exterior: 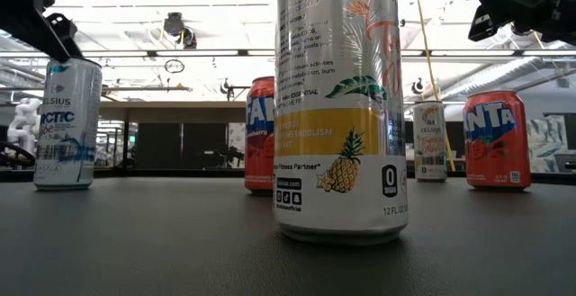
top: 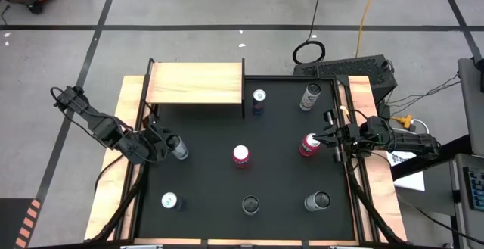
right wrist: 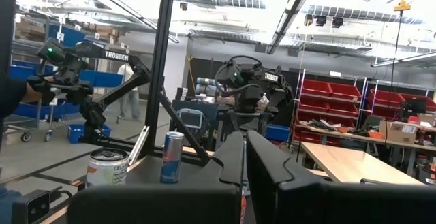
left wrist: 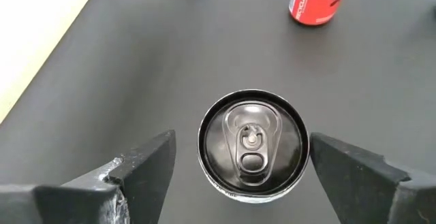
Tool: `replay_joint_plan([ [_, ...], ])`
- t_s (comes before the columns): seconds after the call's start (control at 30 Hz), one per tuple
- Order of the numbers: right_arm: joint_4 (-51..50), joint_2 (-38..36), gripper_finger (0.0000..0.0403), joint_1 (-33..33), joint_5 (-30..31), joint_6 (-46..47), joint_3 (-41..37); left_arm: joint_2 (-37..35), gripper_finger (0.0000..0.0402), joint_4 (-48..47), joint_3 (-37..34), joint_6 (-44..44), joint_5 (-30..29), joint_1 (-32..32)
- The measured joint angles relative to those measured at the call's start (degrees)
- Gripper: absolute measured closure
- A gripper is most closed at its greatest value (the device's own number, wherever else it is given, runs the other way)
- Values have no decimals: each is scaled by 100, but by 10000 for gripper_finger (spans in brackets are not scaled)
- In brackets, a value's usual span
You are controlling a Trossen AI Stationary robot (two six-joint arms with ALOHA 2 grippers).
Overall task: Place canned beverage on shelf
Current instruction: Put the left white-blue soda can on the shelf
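My left hand (top: pixel 168 144) sits at left-centre of the high view, fingers (left wrist: pixel 139 173) spread wide on either side of a silver can (left wrist: pixel 252 146). In the left wrist view the can top, tab up, is between the two fingers with a gap on the left side only; the right fingertip meets the can's rim in view. That can stands upright on the black mat (top: pixel 280 185), near the mat's left edge.

My right hand (top: pixel 330 137) is at right-centre of the high view, fingers pressed together, holding nothing. It is just right of a red can (top: pixel 308 144); I can't tell if it touches it.

Shelf (top: pixel 195 82): pale wood board at upper left of the high view, along the mat's upper edge. No cans on it.

Other cans on the mat, all upright:
- blue can (top: pixel 259 101), top centre, just right of the shelf
- slim silver can (top: pixel 310 96), upper right
- second red can (top: pixel 240 155), centre
- white-topped can (top: pixel 169 200), lower left
- dark-topped can (top: pixel 250 204), bottom centre
- grey can (top: pixel 318 201), lower right

Low view: a tall pineapple-print can (exterior: pixel 337 107) fills the middle of the frame, with red cans behind it to the left and right.
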Motion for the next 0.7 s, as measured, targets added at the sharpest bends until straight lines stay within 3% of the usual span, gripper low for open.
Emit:
replay_joint_plan([
  [0.7, -122, 0, 403, -2, 0, 0, 0, 436, 68, 271, -210, -295, 152, 2],
])
